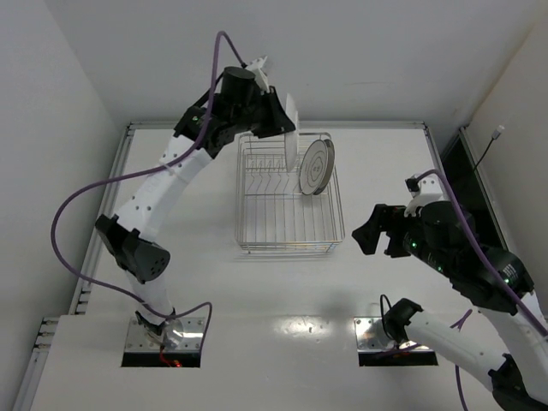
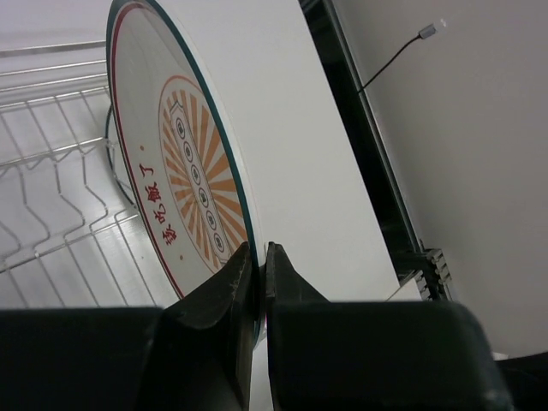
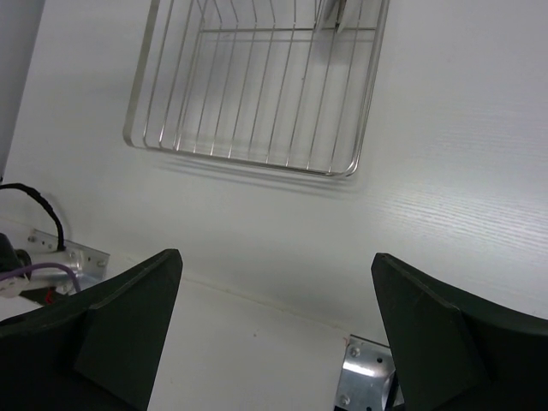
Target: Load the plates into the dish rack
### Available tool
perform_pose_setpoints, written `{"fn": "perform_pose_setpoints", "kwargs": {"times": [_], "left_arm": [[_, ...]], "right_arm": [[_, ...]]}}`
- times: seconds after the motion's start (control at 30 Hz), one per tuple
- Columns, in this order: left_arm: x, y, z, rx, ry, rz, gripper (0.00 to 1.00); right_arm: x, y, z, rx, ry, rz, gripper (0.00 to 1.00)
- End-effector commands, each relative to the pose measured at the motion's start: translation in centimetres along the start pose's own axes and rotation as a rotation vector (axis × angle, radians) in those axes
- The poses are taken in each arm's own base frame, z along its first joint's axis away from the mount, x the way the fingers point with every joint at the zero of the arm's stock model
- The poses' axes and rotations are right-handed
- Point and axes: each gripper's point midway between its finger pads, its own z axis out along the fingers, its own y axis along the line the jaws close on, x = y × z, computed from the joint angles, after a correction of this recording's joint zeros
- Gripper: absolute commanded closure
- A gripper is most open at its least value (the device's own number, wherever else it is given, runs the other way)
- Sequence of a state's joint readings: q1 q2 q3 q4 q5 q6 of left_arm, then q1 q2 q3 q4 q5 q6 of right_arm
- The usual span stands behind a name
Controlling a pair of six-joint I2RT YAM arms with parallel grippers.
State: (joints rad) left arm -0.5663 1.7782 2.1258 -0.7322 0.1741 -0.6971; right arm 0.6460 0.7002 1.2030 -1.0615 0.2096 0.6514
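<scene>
Left gripper (image 2: 259,254) pinches rim of round white orange-sunburst plate (image 2: 193,171), apparently over far end of silver wire dish rack (image 1: 289,249); right gripper (image 3: 274,261) spread wide.

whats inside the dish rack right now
Two plates on edge in the dish rack's right side; the sunburst plate is still in the air over the far end, rim pinched in the left gripper. Plate and arm cover only a small part of that end, so anything behind them is hidden.
</scene>
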Motion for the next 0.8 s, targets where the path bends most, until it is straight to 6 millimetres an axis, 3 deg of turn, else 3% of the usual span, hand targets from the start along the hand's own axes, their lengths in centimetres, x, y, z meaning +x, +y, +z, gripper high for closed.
{"fn": "perform_pose_setpoints", "kwargs": {"times": [0.0,0.43,0.57,0.77], "left_arm": [[-1.0,-2.6,2.4,0.129,-0.033,-0.007,1.00],[3.1,0.7,7.9,0.113,0.039,-0.063,1.00],[3.8,0.2,8.7,0.120,0.040,-0.076,1.00],[4.1,2.0,9.6,0.050,0.023,-0.092,1.00]], "right_arm": [[0.3,-0.2,-0.1,-0.001,-0.008,-0.004,0.09],[1.7,-0.4,-0.2,-0.026,0.010,-0.005,0.09],[2.1,-0.7,-0.5,-0.021,0.019,-0.007,0.09],[2.5,-1.0,-0.8,-0.016,0.028,-0.009,0.09]]}}
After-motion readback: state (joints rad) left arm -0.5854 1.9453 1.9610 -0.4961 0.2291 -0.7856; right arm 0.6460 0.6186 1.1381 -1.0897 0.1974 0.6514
